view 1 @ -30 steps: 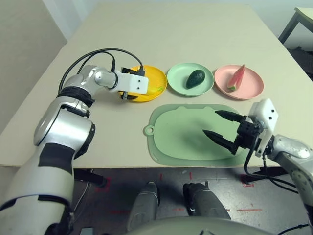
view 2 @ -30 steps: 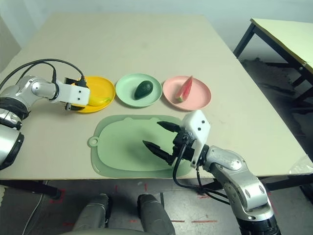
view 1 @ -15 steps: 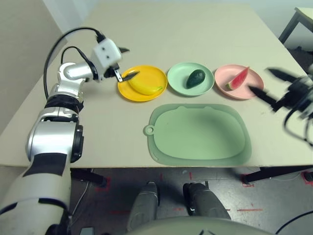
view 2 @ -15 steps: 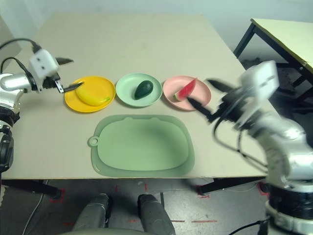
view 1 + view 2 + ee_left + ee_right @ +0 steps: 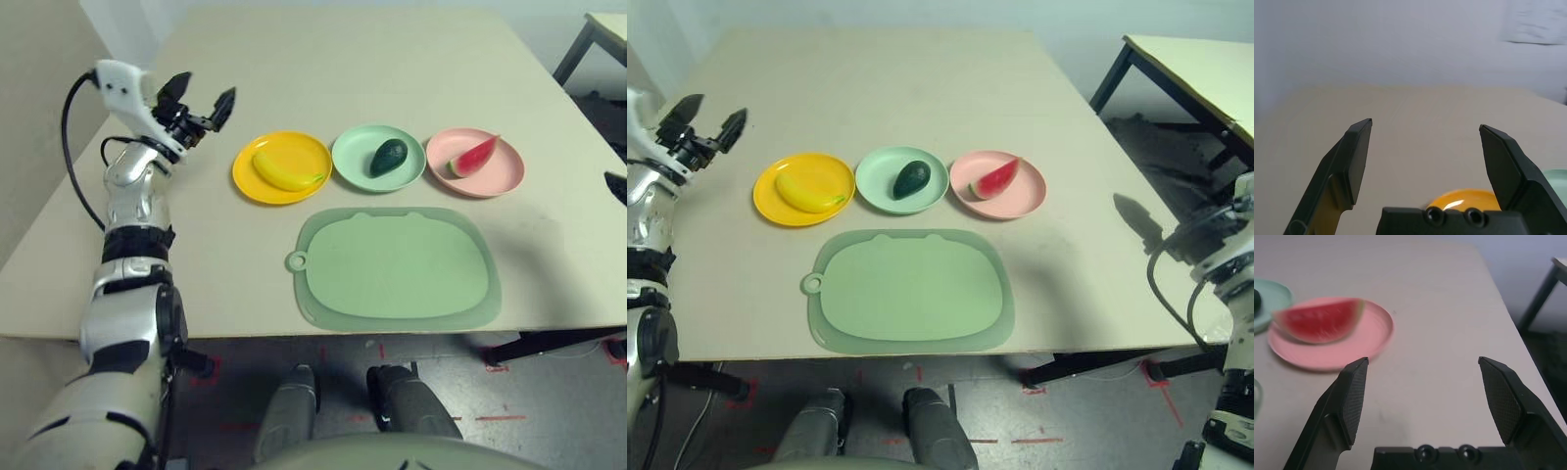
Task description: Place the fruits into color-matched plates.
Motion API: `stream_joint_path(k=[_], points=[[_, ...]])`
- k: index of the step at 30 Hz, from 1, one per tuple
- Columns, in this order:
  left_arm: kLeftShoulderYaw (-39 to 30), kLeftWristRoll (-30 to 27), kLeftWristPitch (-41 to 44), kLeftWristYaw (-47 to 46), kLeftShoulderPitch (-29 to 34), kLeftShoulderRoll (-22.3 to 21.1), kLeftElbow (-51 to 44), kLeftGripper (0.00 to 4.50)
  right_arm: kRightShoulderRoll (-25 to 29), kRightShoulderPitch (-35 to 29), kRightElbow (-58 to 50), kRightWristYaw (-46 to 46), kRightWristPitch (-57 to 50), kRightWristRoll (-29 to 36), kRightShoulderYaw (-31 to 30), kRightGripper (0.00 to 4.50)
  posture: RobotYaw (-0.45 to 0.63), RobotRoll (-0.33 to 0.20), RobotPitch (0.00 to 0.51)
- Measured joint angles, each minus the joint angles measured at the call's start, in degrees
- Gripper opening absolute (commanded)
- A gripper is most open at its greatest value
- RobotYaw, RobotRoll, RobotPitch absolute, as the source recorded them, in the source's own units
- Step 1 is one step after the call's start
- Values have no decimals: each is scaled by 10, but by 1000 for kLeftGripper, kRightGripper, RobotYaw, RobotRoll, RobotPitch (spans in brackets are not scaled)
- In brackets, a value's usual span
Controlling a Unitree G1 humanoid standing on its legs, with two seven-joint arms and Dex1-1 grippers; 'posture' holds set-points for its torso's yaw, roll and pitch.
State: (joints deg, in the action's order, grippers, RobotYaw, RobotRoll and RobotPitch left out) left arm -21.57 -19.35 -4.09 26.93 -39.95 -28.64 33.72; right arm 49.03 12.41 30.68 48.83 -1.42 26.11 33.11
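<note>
A: Materials first?
B: Three round, shallow plates, smooth plastic, low rims. Yellow plate (image 5: 245, 183) on the robot's left, mint plate (image 5: 350, 172) between, pink plate (image 5: 506, 178) on the right. Mat (image 5: 397, 264): flat, green, rounded rectangle with a small ring at its left end. Table (image 5: 333, 59) pale and plain.
A: Fruits?
B: Banana (image 5: 284, 174), yellow, curved, lying in the yellow plate. Avocado (image 5: 389, 157), dark green, glossy, oval, in the mint plate. Watermelon (image 5: 474, 157), red wedge with a rind edge, in the pink plate. All three colour-matched.
A: Pincers?
B: Left gripper (image 5: 1425, 125): black, angular fingers spread wide, nothing between them. It hangs beyond the yellow plate, on its outer side, touching none of the fruits. Right gripper (image 5: 1423, 360): also wide open, empty, inner faces finely textured. Out past the pink plate, near the table's right edge, apart from the watermelon.
A: Changed since the earlier frames?
B: A second ago the left gripper was over the yellow plate, covering much of the banana; now it is up and away, the whole fruit in sight. The right one was above the mat and has drawn off to the right. Avocado unmoved in its plate. Watermelon now lies more slantwise than it did.
</note>
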Motion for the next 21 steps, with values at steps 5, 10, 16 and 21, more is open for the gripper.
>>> stream_joint_path(k=[5,10,16,21], points=[[-8,-14,70,-44,140,9,-143,4472,-6,4,95,16,88,-18,-4,4500,-133,0,147],[-28,-32,115,-72,260,27,-243,4472,-6,10,183,42,172,-38,-10,4500,-108,0,147],[-30,-34,122,-89,306,44,-262,4472,-18,31,266,69,265,-44,-12,4500,-93,0,140],[-31,-34,120,-94,306,44,-264,4472,-26,47,302,101,322,-44,-17,4500,-89,0,139]])
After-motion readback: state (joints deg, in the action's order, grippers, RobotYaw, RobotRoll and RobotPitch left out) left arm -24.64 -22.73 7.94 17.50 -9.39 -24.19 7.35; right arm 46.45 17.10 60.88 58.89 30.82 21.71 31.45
